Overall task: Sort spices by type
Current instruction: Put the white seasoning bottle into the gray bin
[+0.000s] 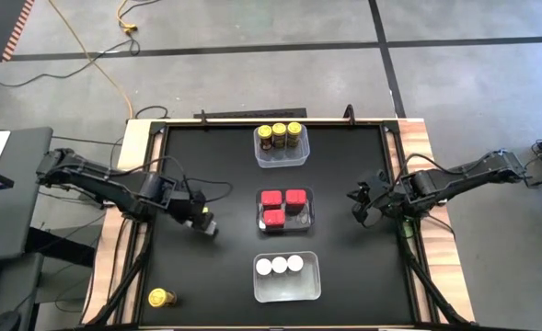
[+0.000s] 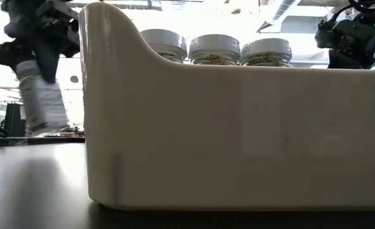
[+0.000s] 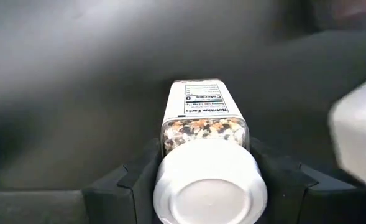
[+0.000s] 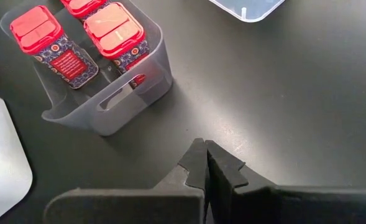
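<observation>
One white-capped jar (image 3: 209, 180) (left gripper (image 1: 204, 221)).

Three yellow-capped amber jars (image 1: 280, 134) stand upright in a row inside the far tub (image 1: 282, 158). Three red tins (image 1: 282, 207) stand clustered in the middle tub (image 1: 308, 212). Three white-capped jars (image 1: 280, 265) line the near tub (image 1: 287, 287). A fourth white-capped jar (image 3: 206, 155), tilted, hangs clamped in the left gripper (image 1: 203, 221). One stray yellow-capped jar (image 1: 162, 298) lies on its side near the table's near-left corner.

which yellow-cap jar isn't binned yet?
The yellow-capped jar lying alone on the black table at its near-left corner. The other three yellow-capped jars stand together inside the far clear tub.
</observation>
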{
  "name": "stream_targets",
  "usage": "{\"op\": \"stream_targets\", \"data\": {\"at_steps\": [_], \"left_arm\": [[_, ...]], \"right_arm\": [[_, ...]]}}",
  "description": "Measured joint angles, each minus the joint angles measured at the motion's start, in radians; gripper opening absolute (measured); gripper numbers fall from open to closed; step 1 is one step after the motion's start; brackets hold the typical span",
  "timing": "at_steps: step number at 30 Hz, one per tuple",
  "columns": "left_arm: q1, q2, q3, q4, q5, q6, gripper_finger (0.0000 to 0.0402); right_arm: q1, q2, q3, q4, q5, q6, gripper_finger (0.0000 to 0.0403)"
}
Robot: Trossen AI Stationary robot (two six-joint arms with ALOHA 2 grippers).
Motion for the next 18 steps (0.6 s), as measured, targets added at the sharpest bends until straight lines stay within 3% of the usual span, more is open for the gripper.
{"op": "stream_targets", "data": {"at_steps": [8,18], "left_arm": [[0.000,0.139,0.173,0.009,-0.054,0.011,0.0200],[0.000,0.467,0.641,-0.178,-0.073,0.239,0.0200]], "right_arm": [[0.000,0.000,0.000,-0.002,-0.009,-0.001,0.0027],[0.000,0.000,0.000,-0.004,-0.086,-0.047,0.0027]]}}
